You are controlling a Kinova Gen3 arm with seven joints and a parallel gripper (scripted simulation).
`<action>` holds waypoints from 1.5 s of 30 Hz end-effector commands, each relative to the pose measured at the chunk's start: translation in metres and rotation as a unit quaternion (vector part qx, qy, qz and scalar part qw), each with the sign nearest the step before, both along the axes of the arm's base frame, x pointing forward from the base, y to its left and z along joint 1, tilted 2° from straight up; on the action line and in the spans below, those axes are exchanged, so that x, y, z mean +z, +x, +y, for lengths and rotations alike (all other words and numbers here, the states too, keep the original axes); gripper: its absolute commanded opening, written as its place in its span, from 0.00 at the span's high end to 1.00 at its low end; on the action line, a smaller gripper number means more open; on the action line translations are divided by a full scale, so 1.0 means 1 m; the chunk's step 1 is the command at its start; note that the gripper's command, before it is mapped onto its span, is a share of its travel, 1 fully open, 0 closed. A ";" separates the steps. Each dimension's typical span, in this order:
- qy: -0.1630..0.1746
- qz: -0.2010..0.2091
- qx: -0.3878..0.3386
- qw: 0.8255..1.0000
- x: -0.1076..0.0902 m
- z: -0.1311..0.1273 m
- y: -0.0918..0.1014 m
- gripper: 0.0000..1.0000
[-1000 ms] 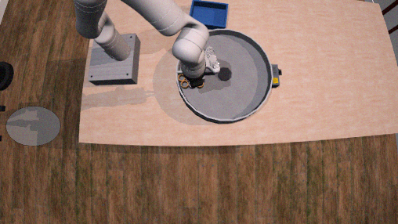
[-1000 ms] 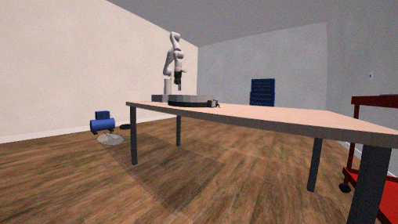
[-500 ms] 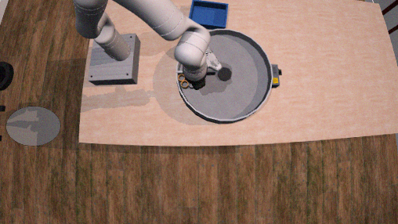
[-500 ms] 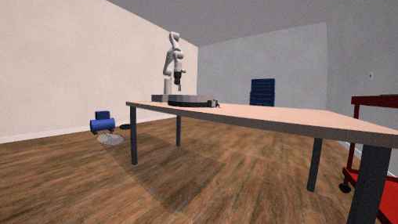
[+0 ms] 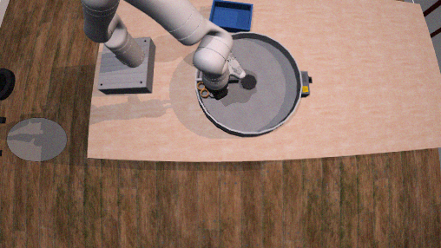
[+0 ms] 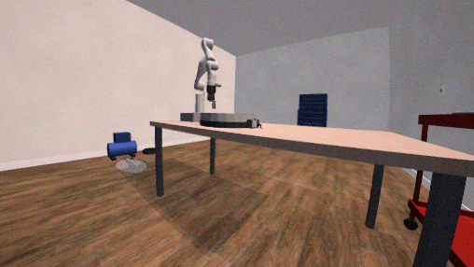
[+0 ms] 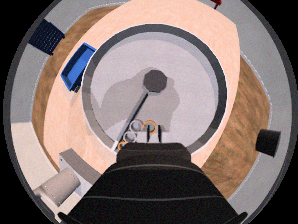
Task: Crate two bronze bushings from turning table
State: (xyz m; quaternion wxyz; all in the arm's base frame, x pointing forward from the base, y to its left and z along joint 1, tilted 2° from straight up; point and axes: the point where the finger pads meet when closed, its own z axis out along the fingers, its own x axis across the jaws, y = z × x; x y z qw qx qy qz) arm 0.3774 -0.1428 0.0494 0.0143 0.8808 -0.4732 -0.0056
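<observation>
The turning table is a grey walled disc with a dark hub. Two bronze bushings, one nearer the arm base and one beside it, lie by its left wall. In the wrist view one bronze bushing lies under the left finger, two silver bushings lie left of it, and another bronze bushing is partly hidden. My gripper is partly open and empty, above the bushings. The blue crate looks empty.
A straight bar runs from the hub to the turning table's wall, close beside the bushings. The raised wall rings the disc. A small grey box with a yellow patch sits outside the wall. The arm's base plate is at left.
</observation>
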 end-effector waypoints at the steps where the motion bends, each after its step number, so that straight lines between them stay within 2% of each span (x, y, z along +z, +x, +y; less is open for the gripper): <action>1: 0.000 -0.001 0.000 1.000 0.001 0.000 0.001 0.58; 41: 0.000 -0.001 0.000 1.000 0.001 0.000 0.001 0.58; 42: 0.000 -0.001 0.000 1.000 0.001 0.000 0.001 0.60; 45: 0.000 -0.001 0.000 1.000 0.001 0.000 0.001 0.60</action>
